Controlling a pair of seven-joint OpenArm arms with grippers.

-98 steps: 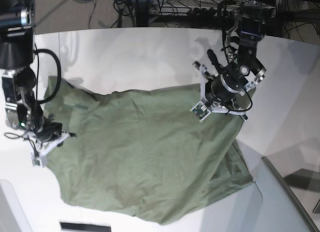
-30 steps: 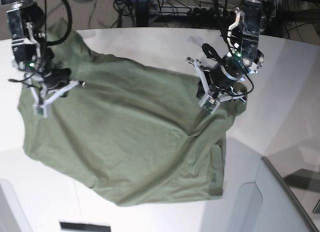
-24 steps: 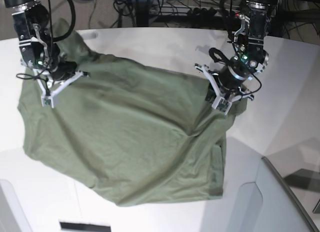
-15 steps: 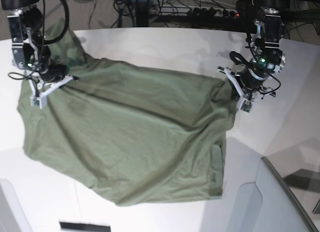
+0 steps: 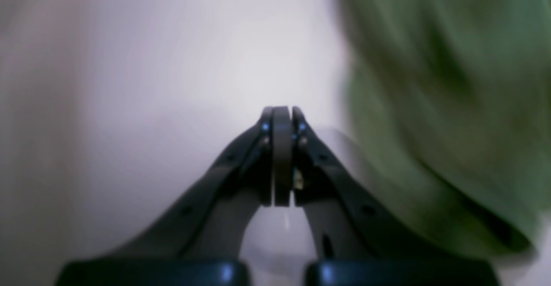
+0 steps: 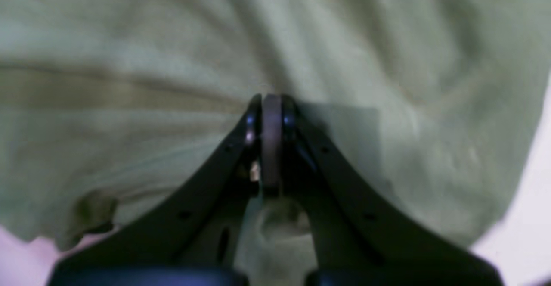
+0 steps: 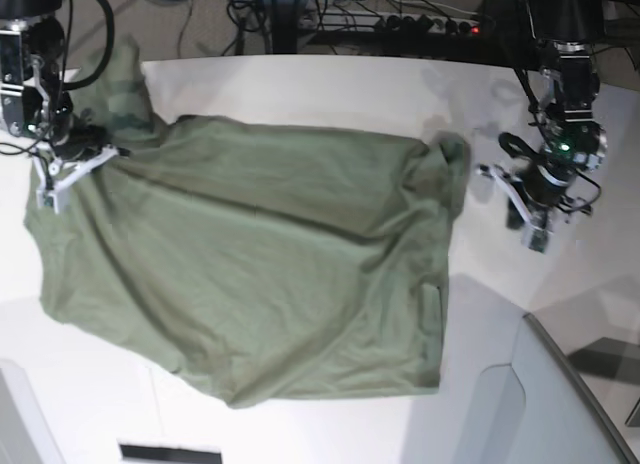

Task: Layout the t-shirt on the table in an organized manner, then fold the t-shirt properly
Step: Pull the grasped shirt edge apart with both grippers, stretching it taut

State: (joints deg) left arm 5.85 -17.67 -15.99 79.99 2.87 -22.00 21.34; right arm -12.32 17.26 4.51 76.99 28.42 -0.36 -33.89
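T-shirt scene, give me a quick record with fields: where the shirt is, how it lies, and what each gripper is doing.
shirt: olive-green t-shirt spread on the white table, wrinkled, not folded
right edge: bunched up
left gripper: shut, empty, over bare table beside the shirt
right gripper: shut, over the shirt's upper corner; grip on cloth unclear
grey panel: at the near corner

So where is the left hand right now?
In the base view the left hand sits at the right, shut and empty over the white table, just beyond the olive-green t-shirt.

t-shirt (image 5: 443, 105) blurred in both wrist views
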